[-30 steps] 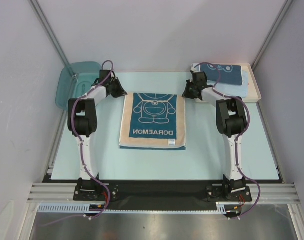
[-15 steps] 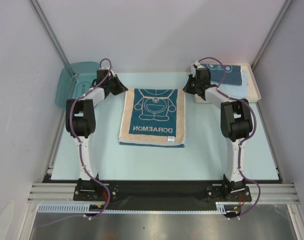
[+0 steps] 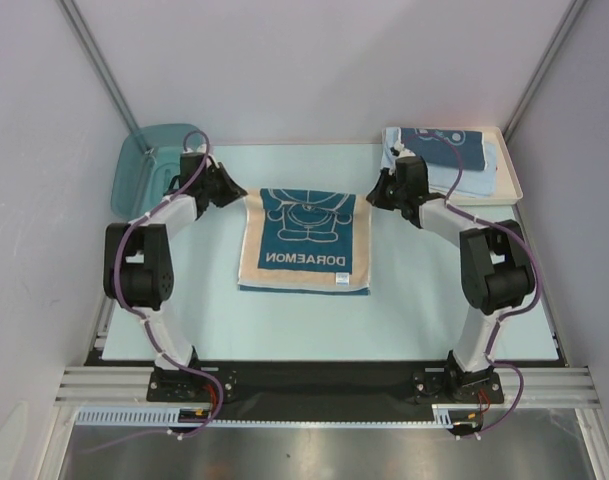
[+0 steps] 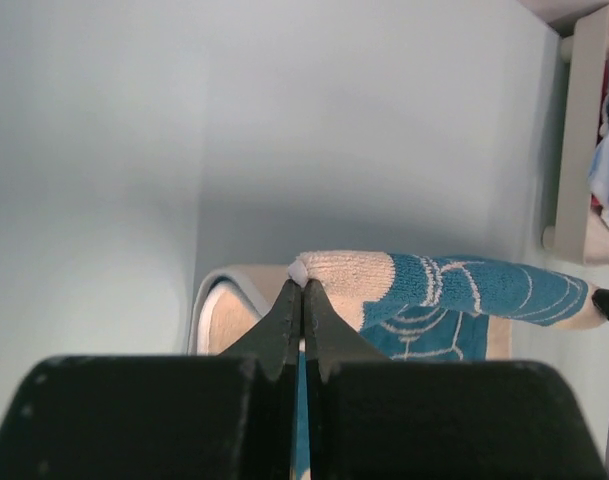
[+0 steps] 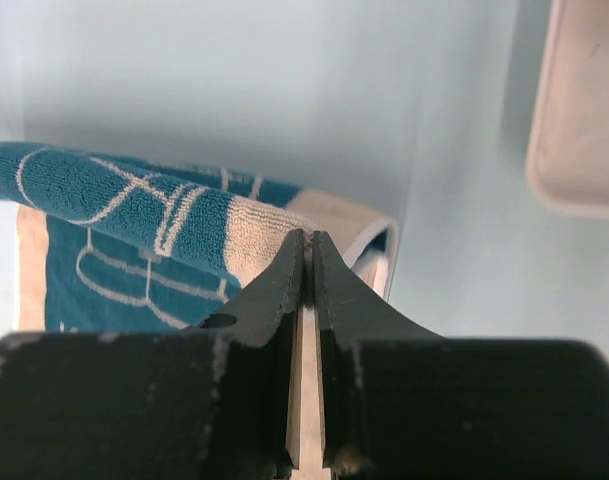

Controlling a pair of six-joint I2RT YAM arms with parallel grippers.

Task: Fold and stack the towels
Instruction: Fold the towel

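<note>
My left gripper (image 4: 302,285) is pinched tight on a corner of the beige towel (image 3: 306,245). My two black fingers are pressed together, with the soft beige corner poking out at their tips. My right gripper (image 5: 306,240) is pinched tight too, on the other far corner of the same towel. The beige edge is squeezed between those fingers.

The edge that runs between my two grippers is held up off the table (image 3: 414,310). It hangs a little in the middle, and I can see more of the towel lying under it. The rest of the towel lies flat in the middle of the table, between my two arms. Its teal part shows a cartoon cat and white letters. The letters are close to the near edge, and from above they read mirrored.

Past my right gripper, at the far right corner of the table, is the cream tray (image 3: 511,183). A dark-blue towel (image 3: 446,148) lies folded in it, on top of a light-blue towel (image 3: 481,176). Past my left gripper, at the far left corner, is the blue bin (image 3: 144,165).
</note>
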